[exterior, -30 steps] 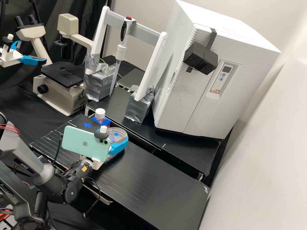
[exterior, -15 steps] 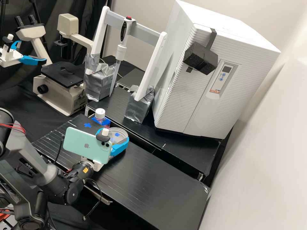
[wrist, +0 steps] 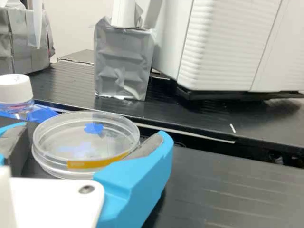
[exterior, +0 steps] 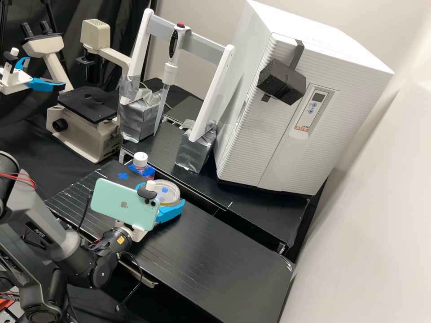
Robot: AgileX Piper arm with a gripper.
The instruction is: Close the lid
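Observation:
My gripper (exterior: 162, 194) stands at the bench's back left, behind the green phone on the wrist. In the wrist view the gripper (wrist: 92, 131) is open, its blue fingers with grey pads on either side of a round clear dish (wrist: 50, 168). The clear lid (wrist: 114, 128), marked with blue tape, lies over the dish and looks about level. Yellow tape (wrist: 95, 164) runs along the side facing the gripper. One finger overlaps the dish's edge from this viewpoint; whether it touches is unclear. Some gap shows by the other finger.
A white-capped bottle (exterior: 140, 161) in blue tape stands close behind the dish. Beyond a gap, the rear bench holds a pipette stand (exterior: 205, 101) on silver-taped blocks and a white incubator (exterior: 251, 143). A microscope (exterior: 92, 107) is at the back left.
The gripper has shifted slightly right and toward the camera, its fingers now wider apart around the dish. The lid, less clearly seated earlier, now looks flatter on the dish.

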